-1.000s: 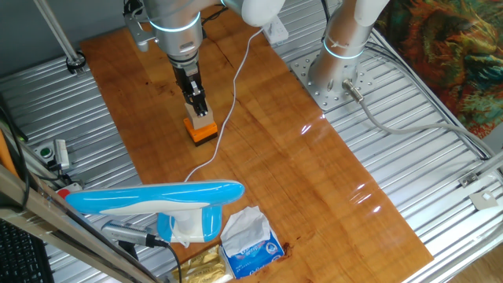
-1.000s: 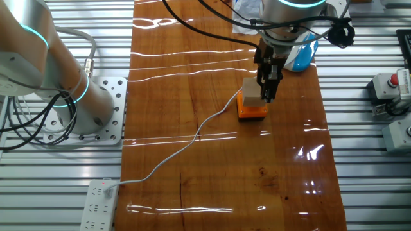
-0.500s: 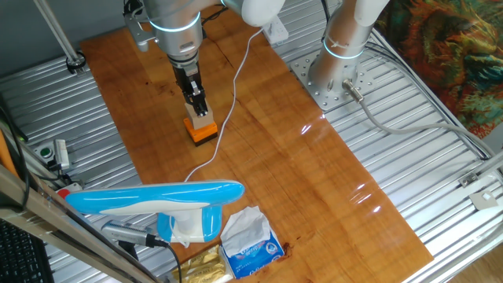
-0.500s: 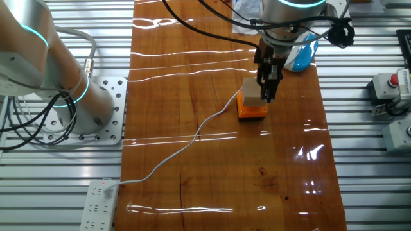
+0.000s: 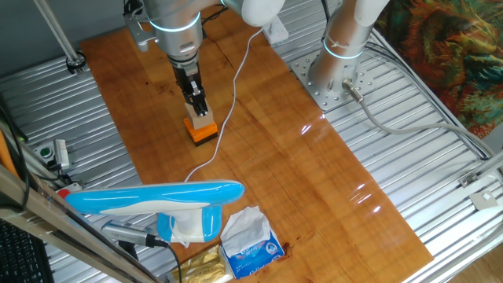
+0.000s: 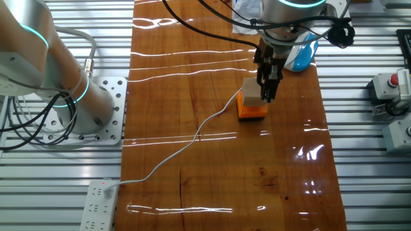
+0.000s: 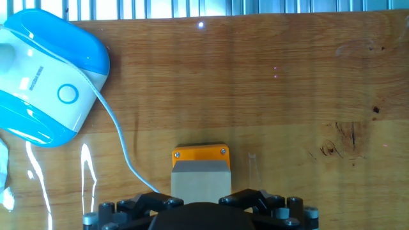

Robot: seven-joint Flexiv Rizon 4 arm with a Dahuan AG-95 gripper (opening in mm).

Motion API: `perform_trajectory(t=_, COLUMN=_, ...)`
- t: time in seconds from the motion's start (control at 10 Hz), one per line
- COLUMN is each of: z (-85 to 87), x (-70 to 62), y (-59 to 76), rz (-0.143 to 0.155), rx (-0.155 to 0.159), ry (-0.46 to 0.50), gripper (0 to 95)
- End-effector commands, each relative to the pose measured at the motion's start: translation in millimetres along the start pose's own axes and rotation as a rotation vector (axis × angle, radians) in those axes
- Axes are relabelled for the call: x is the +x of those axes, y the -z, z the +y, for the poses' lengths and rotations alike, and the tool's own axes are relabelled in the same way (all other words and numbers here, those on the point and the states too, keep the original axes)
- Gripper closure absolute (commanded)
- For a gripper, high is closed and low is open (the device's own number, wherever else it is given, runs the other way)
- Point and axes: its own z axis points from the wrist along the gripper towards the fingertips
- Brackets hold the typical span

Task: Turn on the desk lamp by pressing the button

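The desk lamp (image 5: 157, 196) lies at the table's near left, with a long blue-white oval head and a stubby body. In the other fixed view it (image 6: 302, 54) is partly hidden behind the arm. In the hand view it (image 7: 45, 83) is at the top left, and its round button (image 7: 66, 94) shows. My gripper (image 5: 199, 108) points down at an orange block with a beige top (image 5: 202, 128), well away from the lamp. It shows the same way in the other fixed view (image 6: 268, 96). No view shows a gap or contact between the fingertips.
The lamp's thin white cord (image 5: 236, 86) runs across the table past the block to a power strip (image 6: 99, 199). A blue-and-white tissue packet (image 5: 251, 244) lies beside the lamp's body. A second arm's base (image 5: 338, 75) stands at the table's edge.
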Motion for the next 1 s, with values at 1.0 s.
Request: perform_trajectory(t=1.0, z=0.2, x=0.4, y=1.1, rz=-0.021, rx=0.022, ry=0.015, gripper=95.0)
